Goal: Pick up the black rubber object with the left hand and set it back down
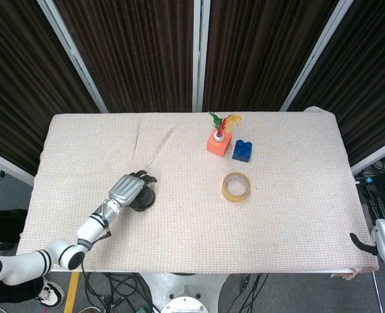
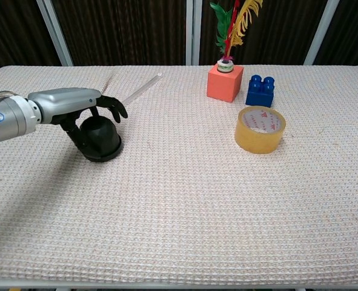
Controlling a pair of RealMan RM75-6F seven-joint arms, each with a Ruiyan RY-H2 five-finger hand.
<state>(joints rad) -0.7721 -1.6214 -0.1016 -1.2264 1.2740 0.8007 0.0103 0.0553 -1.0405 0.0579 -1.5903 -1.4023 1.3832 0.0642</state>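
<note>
The black rubber object (image 1: 146, 199) (image 2: 102, 139) stands on the white woven tablecloth (image 1: 277, 228) at the left, base down. My left hand (image 1: 128, 189) (image 2: 69, 104) hovers over its top with the fingers spread and arched above it, and the thumb hangs down along its left side. The fingers do not close around it. Only a small part of my right hand (image 1: 360, 241) shows, at the table's right front corner in the head view, and how its fingers lie is unclear.
A roll of yellow tape (image 1: 236, 186) (image 2: 260, 129) lies right of centre. Behind it stand an orange block with feathers (image 1: 218, 143) (image 2: 225, 82) and a blue brick (image 1: 242, 150) (image 2: 260, 91). A clear thin stick (image 1: 159, 148) (image 2: 140, 88) lies beyond the left hand.
</note>
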